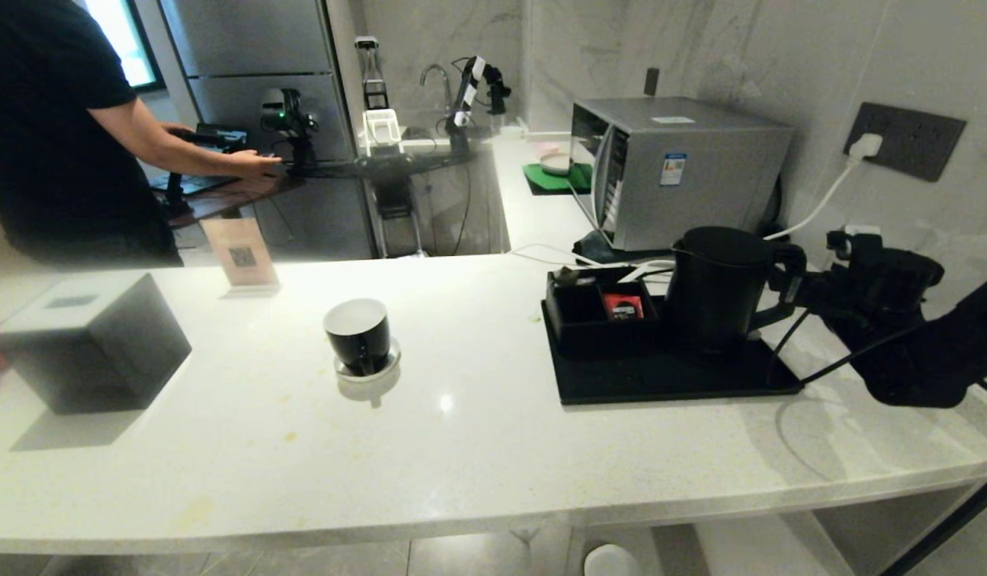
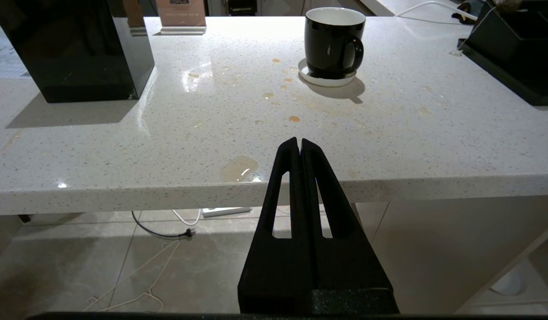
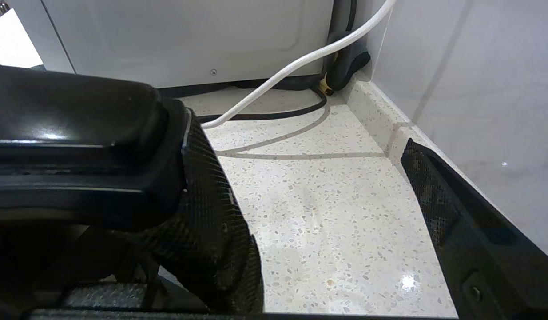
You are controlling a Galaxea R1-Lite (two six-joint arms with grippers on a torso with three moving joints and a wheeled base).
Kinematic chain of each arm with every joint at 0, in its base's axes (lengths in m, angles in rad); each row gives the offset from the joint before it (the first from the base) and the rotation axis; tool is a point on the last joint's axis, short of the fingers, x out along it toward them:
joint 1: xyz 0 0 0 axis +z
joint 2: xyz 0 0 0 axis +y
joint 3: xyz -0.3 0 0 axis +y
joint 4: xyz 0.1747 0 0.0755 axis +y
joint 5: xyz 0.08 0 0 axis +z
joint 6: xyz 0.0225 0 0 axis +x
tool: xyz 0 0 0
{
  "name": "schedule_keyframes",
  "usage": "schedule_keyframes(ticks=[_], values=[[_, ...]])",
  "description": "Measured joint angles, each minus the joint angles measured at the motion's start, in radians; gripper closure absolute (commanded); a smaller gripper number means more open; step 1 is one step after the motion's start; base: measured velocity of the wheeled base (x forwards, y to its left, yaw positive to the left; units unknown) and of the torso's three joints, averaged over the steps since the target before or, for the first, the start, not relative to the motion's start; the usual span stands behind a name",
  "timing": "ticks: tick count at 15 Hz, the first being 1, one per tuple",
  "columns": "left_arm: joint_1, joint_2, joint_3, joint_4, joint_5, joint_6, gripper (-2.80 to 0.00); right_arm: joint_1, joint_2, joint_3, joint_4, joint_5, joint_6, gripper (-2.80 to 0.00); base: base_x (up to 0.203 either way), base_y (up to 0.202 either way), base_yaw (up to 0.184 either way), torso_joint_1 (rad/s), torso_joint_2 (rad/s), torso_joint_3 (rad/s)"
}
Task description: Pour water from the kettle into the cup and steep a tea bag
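Worktop with cup, tray, kettle and two grippers.
Left gripper (image 2: 299, 143): fingers pressed together, empty, off the worktop's (image 1: 477, 416) front edge. Cup (image 1: 358, 334): on a saucer, mid-worktop. Kettle (image 1: 717, 286): on black tray (image 1: 669, 376), right end. Right gripper (image 1: 789, 282): fingers spread wide, at the kettle's handle, gripping nothing.

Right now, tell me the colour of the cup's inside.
White inside, glossy black outside; the cup shows this best in the left wrist view.
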Motion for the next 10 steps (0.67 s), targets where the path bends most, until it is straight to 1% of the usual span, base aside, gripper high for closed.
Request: schedule_keyframes(ticks=[10], values=[[0.0,0.0,0.0,0.0,-0.001,0.001,0.0,0.016,0.02,-0.041,-0.003,-0.002,0.0,-2.8,0.0,0.0,0.0,0.0,0.0,0.0]])
